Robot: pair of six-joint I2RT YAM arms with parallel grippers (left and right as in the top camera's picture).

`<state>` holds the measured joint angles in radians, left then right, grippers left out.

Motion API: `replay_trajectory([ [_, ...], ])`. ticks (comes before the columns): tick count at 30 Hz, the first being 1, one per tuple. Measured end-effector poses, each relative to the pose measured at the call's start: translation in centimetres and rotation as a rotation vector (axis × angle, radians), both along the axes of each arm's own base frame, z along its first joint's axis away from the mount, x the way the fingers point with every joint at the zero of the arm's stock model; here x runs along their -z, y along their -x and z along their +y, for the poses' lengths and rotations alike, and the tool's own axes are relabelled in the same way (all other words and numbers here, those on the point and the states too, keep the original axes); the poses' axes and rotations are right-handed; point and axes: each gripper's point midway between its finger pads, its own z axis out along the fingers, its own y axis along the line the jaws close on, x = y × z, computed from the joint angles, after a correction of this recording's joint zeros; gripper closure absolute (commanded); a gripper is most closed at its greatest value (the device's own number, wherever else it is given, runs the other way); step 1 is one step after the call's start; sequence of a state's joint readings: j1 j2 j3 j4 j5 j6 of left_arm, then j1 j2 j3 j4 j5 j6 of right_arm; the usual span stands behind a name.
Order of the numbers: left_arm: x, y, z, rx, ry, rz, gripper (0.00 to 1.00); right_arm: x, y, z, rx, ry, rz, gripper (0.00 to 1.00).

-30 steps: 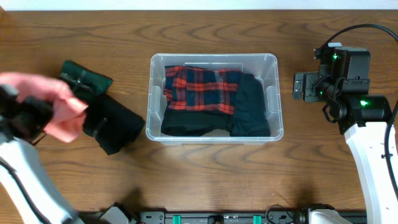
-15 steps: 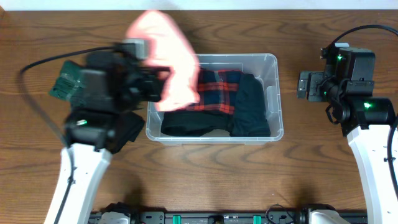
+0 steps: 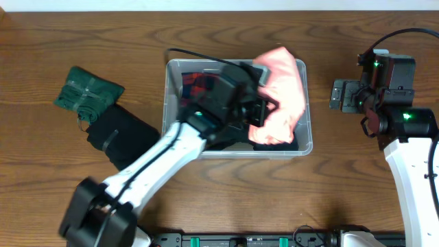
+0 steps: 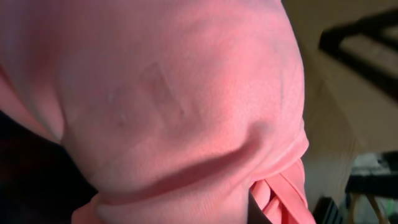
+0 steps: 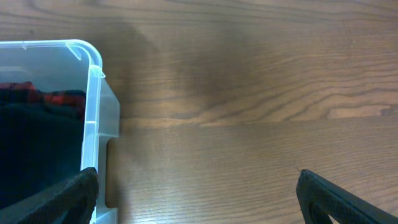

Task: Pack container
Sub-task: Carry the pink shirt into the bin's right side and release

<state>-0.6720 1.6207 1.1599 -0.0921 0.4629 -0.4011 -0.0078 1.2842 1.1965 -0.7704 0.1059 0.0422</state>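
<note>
The clear plastic container (image 3: 306, 130) sits mid-table with a red plaid garment (image 3: 195, 86) and dark clothes inside. My left gripper (image 3: 264, 106) is over the container's right half, shut on a pink garment (image 3: 281, 89) that hangs over the dark clothes. The pink garment (image 4: 186, 106) fills the left wrist view and hides the fingers. My right gripper (image 5: 196, 193) is open and empty over bare table just right of the container's corner (image 5: 93, 62).
A folded green garment (image 3: 88, 90) and a black garment (image 3: 120, 137) lie on the table left of the container. The right arm's body (image 3: 384, 89) stands right of the container.
My left arm has swung right from the table's left side, carrying the pink garment over the container. The right arm has barely moved.
</note>
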Motion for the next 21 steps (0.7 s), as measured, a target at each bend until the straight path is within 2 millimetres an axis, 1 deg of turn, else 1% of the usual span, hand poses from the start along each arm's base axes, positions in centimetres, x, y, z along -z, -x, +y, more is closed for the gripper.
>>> replay_trajectory([
  [3,1.8,0.3,-1.0,0.002,-0.022,0.038,0.94,0.0,0.0,0.0,0.0,0.0,0.0,0.01],
  [9,4.9,-0.1,-0.8,-0.028,-0.077,0.101,0.94,0.1,0.1,0.0,0.0,0.0,0.003,0.01],
  [10,5.4,-0.1,-0.7,-0.033,-0.088,0.109,0.93,0.1,0.1,0.0,0.0,0.0,0.003,0.01],
  [11,5.7,-0.1,-0.7,-0.035,-0.095,0.118,0.83,0.1,0.1,0.0,0.0,0.0,0.003,0.01],
  [13,6.1,0.0,-0.5,-0.036,-0.112,0.129,0.5,0.1,0.1,0.0,0.0,0.0,0.003,0.01],
  [15,6.3,0.2,-0.3,-0.037,-0.125,0.14,0.35,0.1,0.1,0.0,0.0,0.0,0.003,0.01],
  [18,6.5,0.3,0.4,-0.028,-0.152,0.144,0.17,0.1,0.1,0.0,0.0,0.0,0.003,0.01],
  [20,6.1,0.2,1.5,-0.036,-0.17,0.142,0.08,0.1,0.1,0.0,0.0,0.0,0.004,0.01],
  [21,5.4,0.0,2.4,-0.051,-0.18,0.129,0.01,0.1,0.1,0.0,0.0,0.0,0.003,0.01],
])
